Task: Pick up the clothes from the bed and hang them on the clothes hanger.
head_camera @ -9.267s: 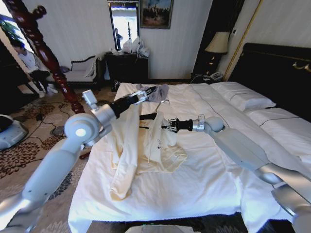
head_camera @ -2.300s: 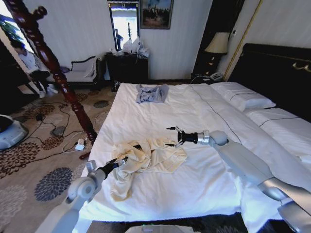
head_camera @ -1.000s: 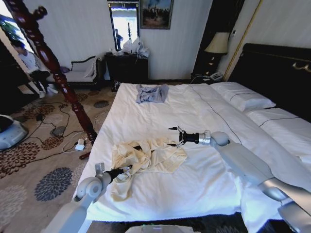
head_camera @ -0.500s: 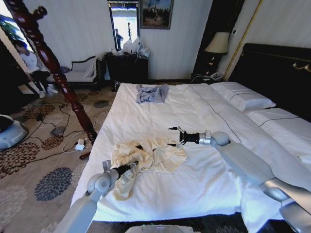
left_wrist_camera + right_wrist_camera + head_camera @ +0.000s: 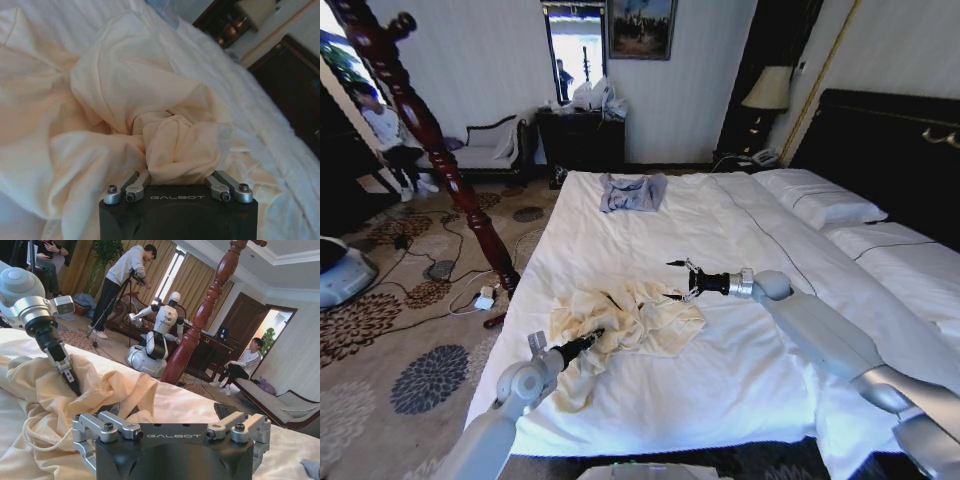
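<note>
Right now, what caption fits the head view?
Left gripper in cream clothes on the bed, grip unclear; right gripper open beside.

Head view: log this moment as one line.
left claw: in cream clothes, grip unclear | right claw: open above clothes edge | clothes: crumpled on bed

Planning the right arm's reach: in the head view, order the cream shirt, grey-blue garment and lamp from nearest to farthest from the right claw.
1. Cream shirt, just beside the right claw, toward the robot's left.
2. Grey-blue garment, up the bed near its far end.
3. Lamp, off the bed by the headboard.

Cream clothes (image 5: 620,322) crumpled on bed (image 5: 740,370).
</note>
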Motion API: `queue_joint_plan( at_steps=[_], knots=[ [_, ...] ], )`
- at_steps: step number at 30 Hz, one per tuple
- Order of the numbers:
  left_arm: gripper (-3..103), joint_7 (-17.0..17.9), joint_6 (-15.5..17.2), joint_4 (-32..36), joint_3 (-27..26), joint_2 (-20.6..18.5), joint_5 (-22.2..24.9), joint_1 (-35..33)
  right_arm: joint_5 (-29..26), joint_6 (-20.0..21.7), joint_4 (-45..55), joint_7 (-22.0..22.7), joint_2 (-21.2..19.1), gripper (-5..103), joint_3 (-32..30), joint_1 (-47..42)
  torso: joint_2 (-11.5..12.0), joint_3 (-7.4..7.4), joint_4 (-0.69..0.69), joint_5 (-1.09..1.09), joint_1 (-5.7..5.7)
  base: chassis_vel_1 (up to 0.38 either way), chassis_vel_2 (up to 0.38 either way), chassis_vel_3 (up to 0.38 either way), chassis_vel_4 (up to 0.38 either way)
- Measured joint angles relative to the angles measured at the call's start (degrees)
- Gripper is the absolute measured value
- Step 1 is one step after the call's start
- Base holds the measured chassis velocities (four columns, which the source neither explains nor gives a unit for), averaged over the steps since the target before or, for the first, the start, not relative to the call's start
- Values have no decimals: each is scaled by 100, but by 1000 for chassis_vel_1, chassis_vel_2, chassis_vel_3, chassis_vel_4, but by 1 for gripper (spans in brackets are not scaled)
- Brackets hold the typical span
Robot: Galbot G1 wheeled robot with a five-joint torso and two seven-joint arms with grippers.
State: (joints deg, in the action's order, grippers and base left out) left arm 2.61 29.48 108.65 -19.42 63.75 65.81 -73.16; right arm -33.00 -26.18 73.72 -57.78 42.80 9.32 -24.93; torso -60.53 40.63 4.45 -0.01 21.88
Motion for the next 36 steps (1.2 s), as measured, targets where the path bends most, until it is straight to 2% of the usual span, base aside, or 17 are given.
queue_joint_plan(
  at_steps=[4,8,9,13,14,19,22,26,28,29,30,32,34,35,36],
  knots=[
    [22,-94,-193,49,-14,-52,-59,31,-3,-23,3,2,-18,100,-11,-14,0,0,1,0,0,0,0,0,0],
    [22,-203,-485,127,-68,-354,-814,173,-7,-57,10,4,-42,100,-33,-37,0,0,0,-1,0,0,0,0,0],
    [22,-203,-485,127,-68,-354,-814,173,-7,-57,10,4,-42,100,-33,-37,0,0,0,-1,0,0,0,0,0],
    [22,-167,-535,356,-281,-1016,-1484,576,-33,-74,24,98,-47,100,-56,-34,0,0,0,0,0,0,0,0,0],
    [22,-167,-535,356,-281,-1016,-1484,576,-33,-74,24,98,-47,100,-56,-34,0,0,0,0,0,0,0,0,0],
    [22,-212,-482,564,-414,-1895,-1536,1033,-47,-73,81,192,-10,100,-64,-2,0,0,-1,0,0,0,0,0,0],
    [22,-215,-493,590,-454,-2081,-1473,1224,-47,-71,131,226,-8,100,-70,-34,0,0,0,1,1,0,0,0,0],
    [22,-206,-579,591,-463,-2034,-1433,1194,-30,-77,175,270,-19,100,-107,-108,-1,0,1,2,1,0,0,0,0],
    [22,-296,-703,553,-398,-1811,-1663,921,-91,-1,245,501,-61,100,-103,-183,-1,0,-1,0,0,0,0,0,0],
    [22,-364,-766,509,-344,-1698,-1927,775,-367,209,341,830,-119,100,-34,-230,0,0,-2,-3,0,0,0,0,0],
    [22,-364,-766,509,-344,-1698,-1927,775,-367,209,341,830,-119,100,-34,-230,0,0,-2,-3,0,0,0,0,0],
    [21,-431,-823,478,-254,-1556,-2207,576,-1394,777,614,1552,-197,100,133,-278,0,0,2,0,0,0,0,0,0],
    [21,-450,-838,481,-204,-1519,-2304,495,-2152,1306,885,2175,-200,100,230,-232,-1,0,1,1,-1,0,0,0,0],
    [21,-450,-838,481,-204,-1519,-2304,495,-2152,1306,885,2175,-200,100,230,-232,-1,0,1,1,-1,0,0,0,0],
    [21,-456,-843,506,-179,-1528,-2352,457,-2626,1714,1108,2731,-201,100,320,-141,0,0,-1,1,0,0,0,0,0]
  ],
)
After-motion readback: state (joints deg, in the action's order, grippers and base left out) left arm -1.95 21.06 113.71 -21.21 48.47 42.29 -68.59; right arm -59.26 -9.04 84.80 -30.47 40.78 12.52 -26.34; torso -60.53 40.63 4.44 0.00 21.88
